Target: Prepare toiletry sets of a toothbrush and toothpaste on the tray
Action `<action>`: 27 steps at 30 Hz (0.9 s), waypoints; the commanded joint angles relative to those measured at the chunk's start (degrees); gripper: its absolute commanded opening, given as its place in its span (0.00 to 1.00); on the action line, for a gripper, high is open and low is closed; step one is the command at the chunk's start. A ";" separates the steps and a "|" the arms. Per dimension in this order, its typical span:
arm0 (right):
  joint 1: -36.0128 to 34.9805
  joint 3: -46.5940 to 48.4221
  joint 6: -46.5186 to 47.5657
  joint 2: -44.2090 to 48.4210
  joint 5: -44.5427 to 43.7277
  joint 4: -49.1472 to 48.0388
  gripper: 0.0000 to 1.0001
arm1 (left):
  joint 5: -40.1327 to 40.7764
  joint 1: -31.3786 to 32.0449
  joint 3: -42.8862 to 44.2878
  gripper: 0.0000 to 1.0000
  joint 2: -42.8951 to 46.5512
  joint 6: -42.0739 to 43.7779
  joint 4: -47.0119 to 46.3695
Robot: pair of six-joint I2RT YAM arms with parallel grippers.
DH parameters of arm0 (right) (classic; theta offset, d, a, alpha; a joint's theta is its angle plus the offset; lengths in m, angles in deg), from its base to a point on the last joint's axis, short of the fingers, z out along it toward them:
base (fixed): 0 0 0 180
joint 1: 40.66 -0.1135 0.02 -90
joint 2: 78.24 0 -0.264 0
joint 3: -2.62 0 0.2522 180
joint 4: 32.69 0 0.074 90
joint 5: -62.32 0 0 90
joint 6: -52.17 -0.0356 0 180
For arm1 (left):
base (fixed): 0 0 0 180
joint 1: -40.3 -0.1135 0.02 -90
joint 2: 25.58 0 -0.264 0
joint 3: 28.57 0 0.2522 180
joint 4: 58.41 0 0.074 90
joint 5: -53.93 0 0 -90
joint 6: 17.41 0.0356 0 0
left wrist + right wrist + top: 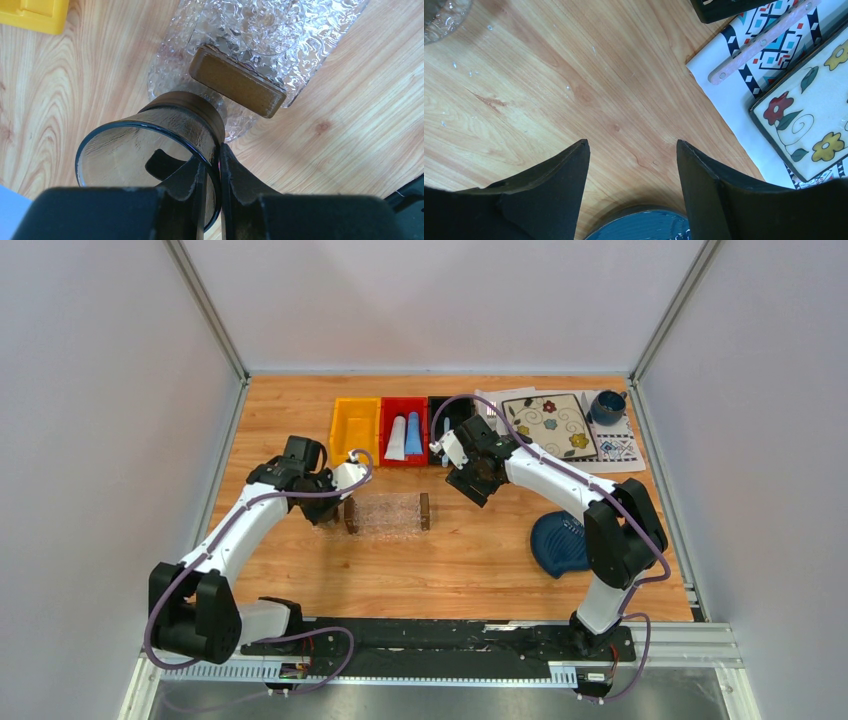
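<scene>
The left gripper (216,152) pinches the rim of a tinted glass tumbler (145,145) just beside the clear tray (260,30). The right gripper (631,145) hangs open over the wooden surface (524,75).

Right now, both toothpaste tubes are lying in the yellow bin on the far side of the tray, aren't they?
Not quite. The white toothpaste tube and the blue toothpaste tube lie in the red bin, next to the yellow bin. They are on the far side of the tray. The top view shows this.
</scene>
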 commanded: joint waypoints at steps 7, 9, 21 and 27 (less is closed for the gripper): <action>0.13 0.06 0.24 1.42 -0.86 -0.63 0.68 | -1.11 0.23 0.22 0.00 0.51 -0.51 -2.36; 0.22 -0.03 0.24 1.41 -0.95 -0.55 0.68 | -1.02 0.23 -0.04 0.00 0.69 -0.51 -2.27; 0.13 -0.03 0.33 1.33 -1.04 -0.55 0.68 | -0.85 0.85 -1.10 0.00 0.69 -0.25 -2.63; 0.13 -0.03 0.33 1.33 -1.04 -0.46 0.68 | -0.14 1.29 -1.63 0.00 0.69 -0.16 -3.59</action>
